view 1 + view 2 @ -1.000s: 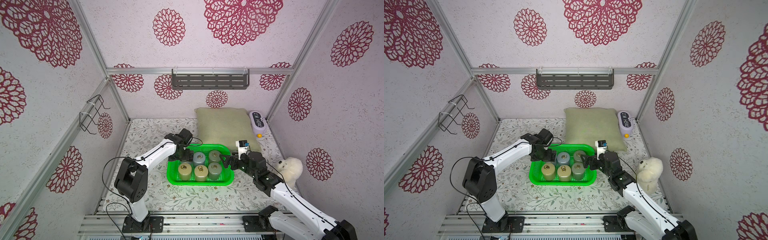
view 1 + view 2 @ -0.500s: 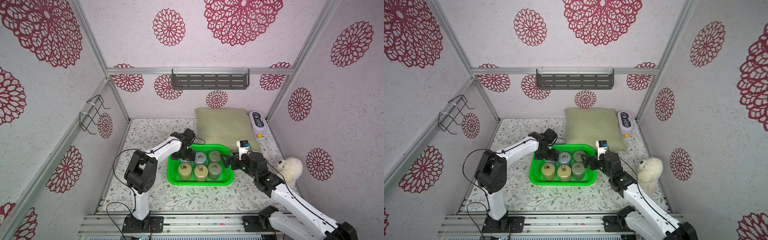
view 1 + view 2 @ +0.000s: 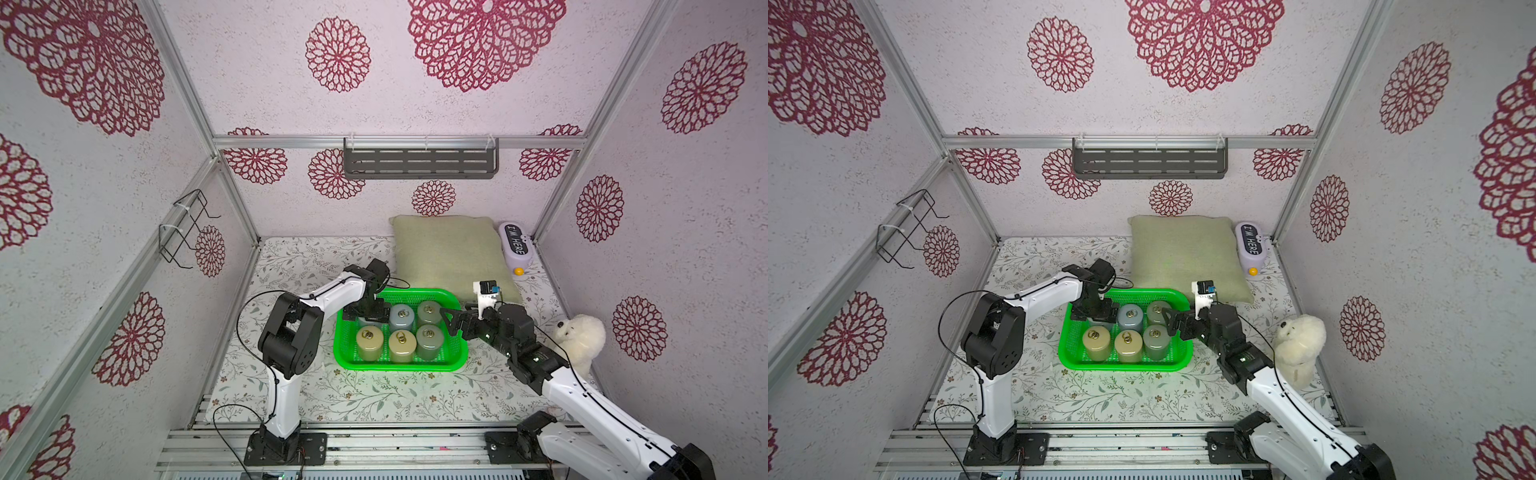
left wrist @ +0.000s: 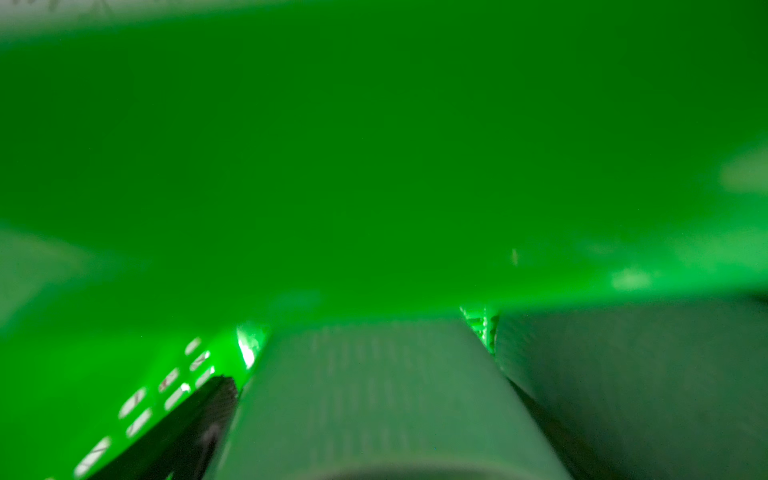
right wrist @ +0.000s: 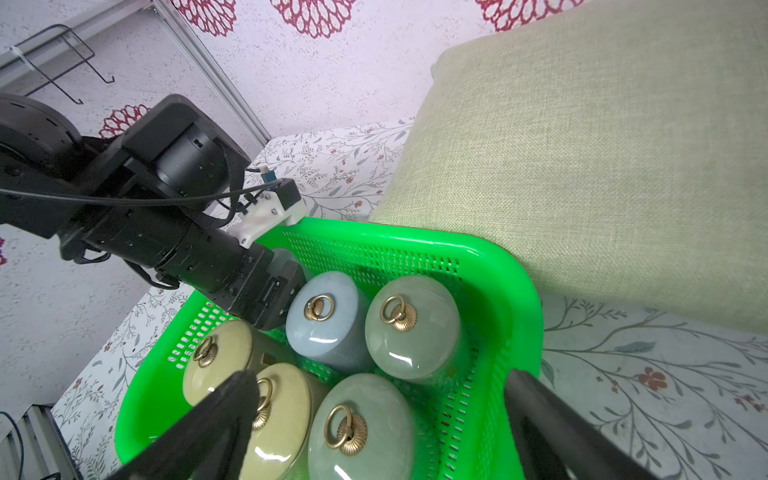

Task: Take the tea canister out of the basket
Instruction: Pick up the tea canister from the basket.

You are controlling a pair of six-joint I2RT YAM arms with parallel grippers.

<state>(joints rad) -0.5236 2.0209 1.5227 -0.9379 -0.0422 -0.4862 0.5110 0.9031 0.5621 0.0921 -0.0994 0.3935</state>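
Note:
The bright green basket (image 3: 399, 368) (image 3: 1125, 365) sits mid-table and holds several lidded canisters with brass ring handles. My left gripper (image 3: 368, 311) (image 3: 1096, 311) is down in its back left corner, open, jaws straddling the tea canister (image 4: 374, 395) there. That canister's grey-green body fills the gap between the dark fingers (image 4: 195, 419); its lid is hidden, and I cannot tell whether the pads touch it. My right gripper (image 3: 448, 322) (image 5: 382, 415) hovers open over the basket's right rim (image 5: 515, 316), above a pale green canister (image 5: 361, 428), holding nothing.
A green pillow (image 3: 451, 253) lies just behind the basket, with a white "I'M HERE" gadget (image 3: 515, 249) beside it. A white plush toy (image 3: 579, 340) sits right of my right arm. A dark slotted shelf (image 3: 419, 164) and a wire rack (image 3: 187, 228) hang on the walls.
My left gripper has dropped from above the basket's back left corner down around the canister there, and its elbow has swung closer to the basket. The right arm has stayed put.

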